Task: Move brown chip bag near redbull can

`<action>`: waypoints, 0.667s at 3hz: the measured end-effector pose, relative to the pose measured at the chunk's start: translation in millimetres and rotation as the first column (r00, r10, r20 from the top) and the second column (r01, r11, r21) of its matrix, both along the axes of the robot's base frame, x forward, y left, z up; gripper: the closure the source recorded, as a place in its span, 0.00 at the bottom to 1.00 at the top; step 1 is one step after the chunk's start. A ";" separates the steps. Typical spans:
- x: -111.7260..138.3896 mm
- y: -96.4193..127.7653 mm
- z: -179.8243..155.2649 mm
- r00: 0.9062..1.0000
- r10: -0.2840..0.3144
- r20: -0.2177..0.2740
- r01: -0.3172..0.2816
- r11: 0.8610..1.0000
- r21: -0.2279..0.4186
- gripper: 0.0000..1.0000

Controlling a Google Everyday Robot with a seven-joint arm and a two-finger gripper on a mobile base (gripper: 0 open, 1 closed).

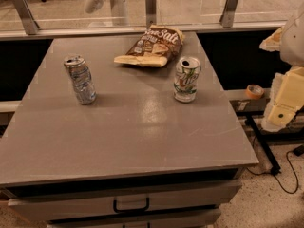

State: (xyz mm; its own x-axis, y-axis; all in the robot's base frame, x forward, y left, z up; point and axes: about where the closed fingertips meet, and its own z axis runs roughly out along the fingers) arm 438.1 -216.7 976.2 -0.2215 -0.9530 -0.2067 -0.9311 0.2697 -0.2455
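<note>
The brown chip bag (151, 46) lies flat at the far middle of the grey table (128, 137), with white "Sea Salt" lettering facing up. The redbull can (80, 80), slim, dented and silver with bluish patches, stands upright at the left, well apart from the bag. My gripper (284, 101) is a cream-coloured part at the right edge of the view, off the table's right side. It is far from both the bag and the can, and nothing shows in it.
A wider white-and-green can (186, 79) stands upright right of centre, just in front of the bag. A glass rail with metal posts (150, 6) runs behind the table. A drawer handle (131, 204) shows below the front edge. A tape roll (254, 91) and cables lie at the right.
</note>
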 end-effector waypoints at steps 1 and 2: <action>0.0 0.0 0.0 1.000 0.000 0.000 0.000 1.000 0.000 0.00; 8.4 5.6 4.3 0.999 0.004 0.034 -0.005 1.000 0.021 0.00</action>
State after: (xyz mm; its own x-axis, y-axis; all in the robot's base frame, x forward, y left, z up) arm 446.6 -211.0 980.5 -0.2095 -0.9494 -0.2341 -0.9236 0.2708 -0.2713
